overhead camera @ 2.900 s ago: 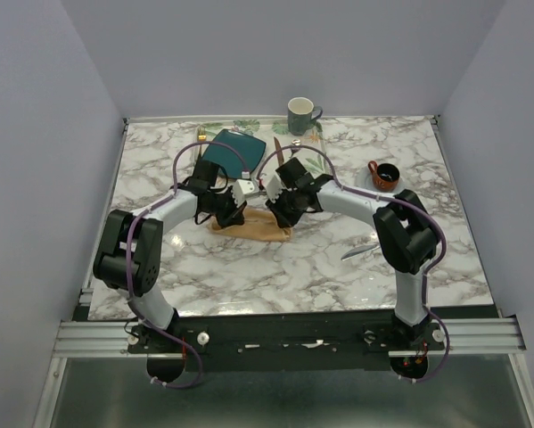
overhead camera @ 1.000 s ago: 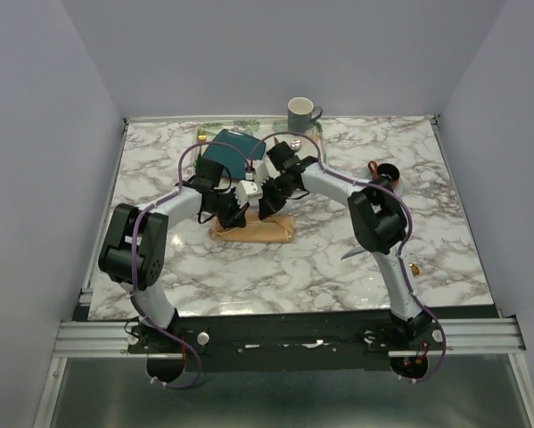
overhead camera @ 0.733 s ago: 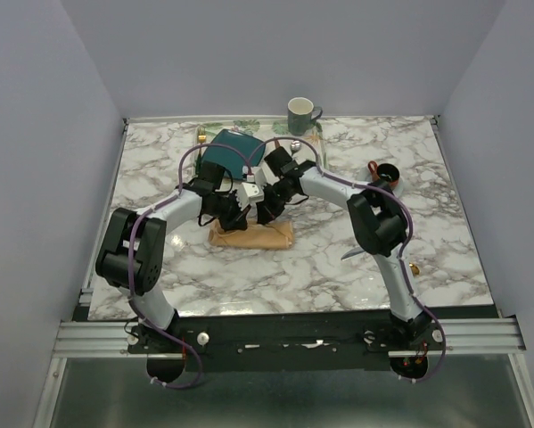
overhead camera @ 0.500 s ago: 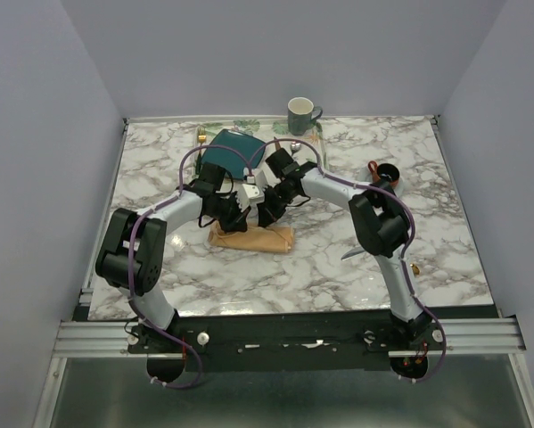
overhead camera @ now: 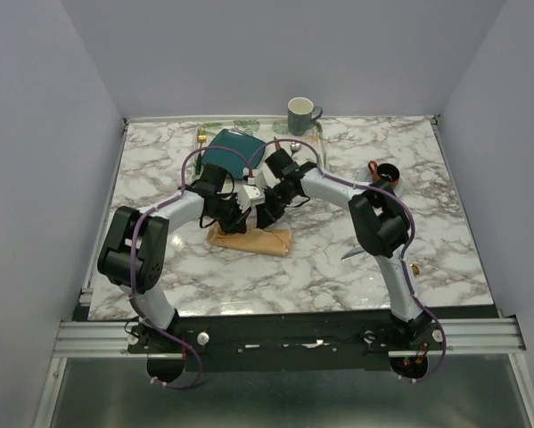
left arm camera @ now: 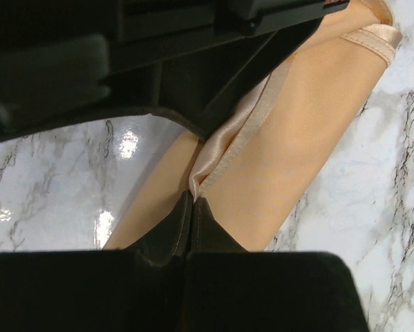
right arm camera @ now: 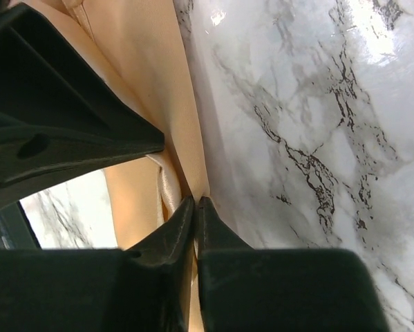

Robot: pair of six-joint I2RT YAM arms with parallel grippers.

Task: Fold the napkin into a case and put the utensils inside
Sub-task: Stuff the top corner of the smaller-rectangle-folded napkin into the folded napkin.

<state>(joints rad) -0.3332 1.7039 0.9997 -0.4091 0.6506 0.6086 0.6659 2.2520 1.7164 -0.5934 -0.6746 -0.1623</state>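
Our left gripper (left arm camera: pixel 193 200) and right gripper (right arm camera: pixel 195 201) are each clamped on a hemmed edge of the napkin (left arm camera: pixel 296 138), lying folded at mid-bench (overhead camera: pixel 356 267), and we judge it light, limp and slippery, best pinched at the stitched hem.

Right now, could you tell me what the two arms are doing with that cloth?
Both arms are working on the napkin, which lies folded into a strip on the marble table. The left hand pinches its hemmed edge, and the right hand appears to pinch another edge. The silver knife lies apart.
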